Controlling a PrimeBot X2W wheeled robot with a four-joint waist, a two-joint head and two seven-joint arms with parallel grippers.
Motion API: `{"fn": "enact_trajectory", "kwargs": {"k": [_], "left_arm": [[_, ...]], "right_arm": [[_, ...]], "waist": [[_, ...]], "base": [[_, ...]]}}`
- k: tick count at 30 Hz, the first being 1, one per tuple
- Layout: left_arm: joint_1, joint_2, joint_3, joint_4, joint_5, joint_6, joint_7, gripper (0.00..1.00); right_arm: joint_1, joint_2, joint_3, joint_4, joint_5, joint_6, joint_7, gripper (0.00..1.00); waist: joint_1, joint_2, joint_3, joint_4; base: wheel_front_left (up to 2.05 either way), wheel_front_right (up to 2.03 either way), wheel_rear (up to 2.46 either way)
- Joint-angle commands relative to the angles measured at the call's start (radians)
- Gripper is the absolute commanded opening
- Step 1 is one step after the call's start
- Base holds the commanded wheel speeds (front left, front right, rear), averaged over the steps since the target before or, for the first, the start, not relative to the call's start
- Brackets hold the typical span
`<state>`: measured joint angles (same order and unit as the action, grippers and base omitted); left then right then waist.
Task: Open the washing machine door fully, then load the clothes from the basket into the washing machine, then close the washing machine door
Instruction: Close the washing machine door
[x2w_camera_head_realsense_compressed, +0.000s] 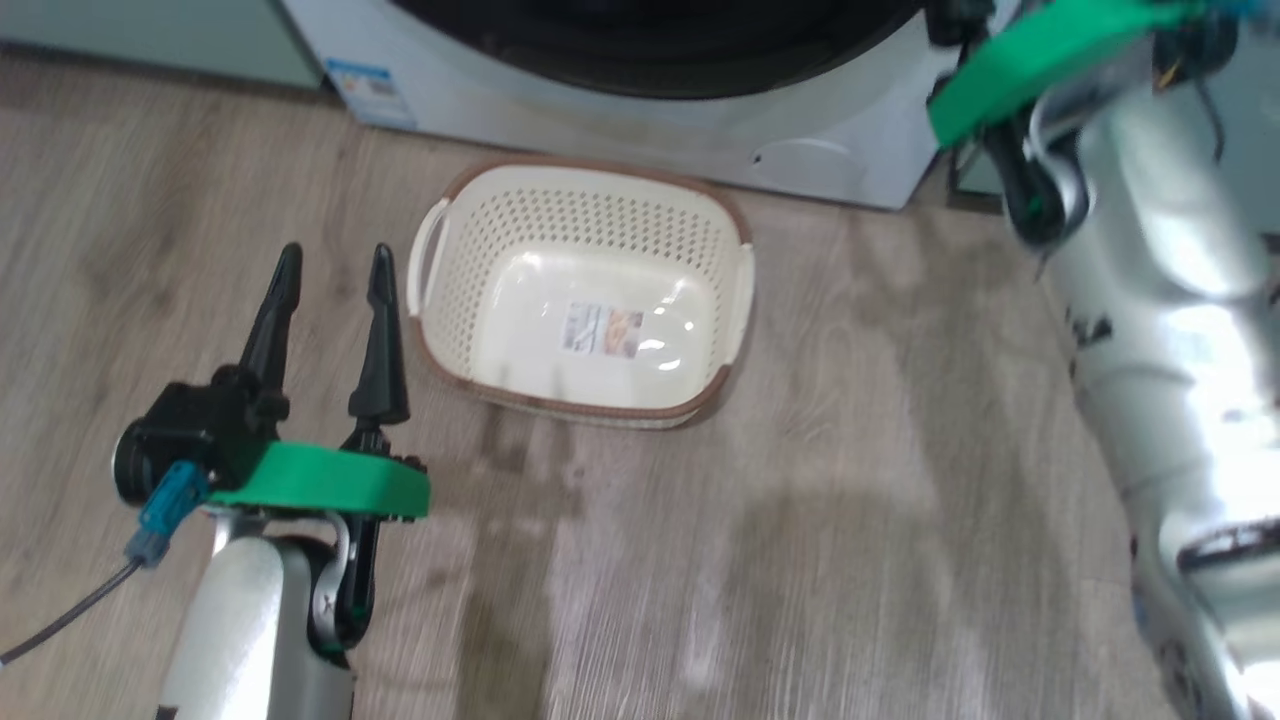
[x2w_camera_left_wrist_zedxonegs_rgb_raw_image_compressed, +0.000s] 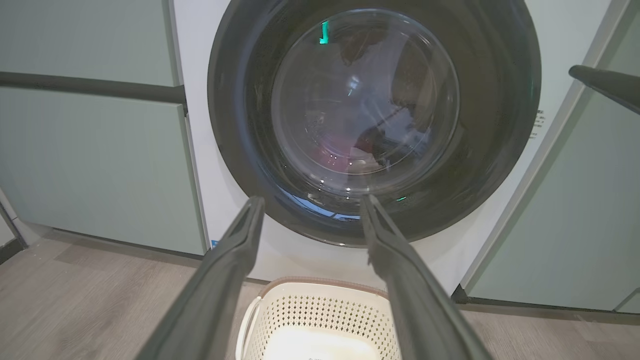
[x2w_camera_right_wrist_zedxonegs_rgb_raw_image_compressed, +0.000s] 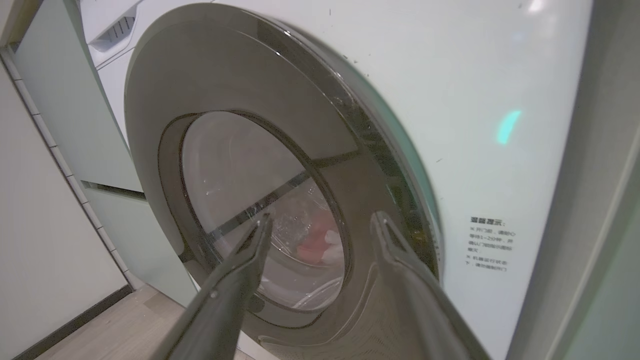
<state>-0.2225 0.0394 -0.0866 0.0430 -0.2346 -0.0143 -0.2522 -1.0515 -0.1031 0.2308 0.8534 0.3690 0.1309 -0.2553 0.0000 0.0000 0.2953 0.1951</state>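
The washing machine door (x2w_camera_left_wrist_zedxonegs_rgb_raw_image_compressed: 500, 125) lies shut against the white washing machine (x2w_camera_head_realsense_compressed: 600, 110). Red clothes (x2w_camera_left_wrist_zedxonegs_rgb_raw_image_compressed: 335, 150) show dimly behind its glass, inside the drum; in the right wrist view the clothes (x2w_camera_right_wrist_zedxonegs_rgb_raw_image_compressed: 312, 245) show red and white. The basket (x2w_camera_head_realsense_compressed: 580, 200) stands empty on the floor before the machine, its label sticker bare. My left gripper (x2w_camera_head_realsense_compressed: 335, 252) hovers open just left of the basket, holding nothing. My right gripper (x2w_camera_right_wrist_zedxonegs_rgb_raw_image_compressed: 322, 216) is open, raised close to the right side of the door (x2w_camera_right_wrist_zedxonegs_rgb_raw_image_compressed: 225, 65), with nothing between its fingers.
Pale green cabinets (x2w_camera_left_wrist_zedxonegs_rgb_raw_image_compressed: 90, 165) flank the machine on both sides. The wooden floor (x2w_camera_head_realsense_compressed: 800, 550) stretches right of and in front of the basket. My right forearm (x2w_camera_head_realsense_compressed: 1170, 300) rises along the right edge. A blue sticker (x2w_camera_head_realsense_compressed: 372, 92) and a round flap (x2w_camera_head_realsense_compressed: 800, 155) sit low on the machine.
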Motion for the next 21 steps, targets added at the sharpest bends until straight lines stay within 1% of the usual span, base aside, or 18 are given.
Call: {"fn": "enact_trajectory", "kwargs": {"k": [1, 5, 13, 21], "left_arm": [[-0.007, 0.013, 0.041, -0.032, 0.011, 0.002, -0.010, 1.00], [0.023, 0.021, 0.047, -0.032, 0.024, 0.001, -0.010, 1.00], [0.083, 0.044, 0.045, -0.030, 0.043, 0.006, -0.008, 1.00], [0.132, 0.059, 0.026, -0.042, 0.055, 0.008, 0.017, 1.00]], "right_arm": [[0.009, 0.017, 0.001, -0.055, -0.002, 0.000, -0.006, 1.00], [0.154, 0.014, -0.045, -0.162, -0.031, 0.000, -0.006, 1.00], [0.439, 0.037, -0.146, -0.340, -0.109, 0.000, -0.005, 1.00], [0.675, 0.051, -0.228, -0.533, -0.158, 0.000, 0.055, 1.00]], "waist": [[0.0000, 0.0000, -0.025, -0.024], [0.0000, 0.0000, -0.069, -0.055], [0.0000, 0.0000, -0.143, -0.114], [0.0000, 0.0000, -0.196, -0.154]], "base": [[0.00, 0.00, 0.00], [0.00, 0.00, 0.00], [0.00, 0.00, 0.00], [0.00, 0.00, 0.00]]}}
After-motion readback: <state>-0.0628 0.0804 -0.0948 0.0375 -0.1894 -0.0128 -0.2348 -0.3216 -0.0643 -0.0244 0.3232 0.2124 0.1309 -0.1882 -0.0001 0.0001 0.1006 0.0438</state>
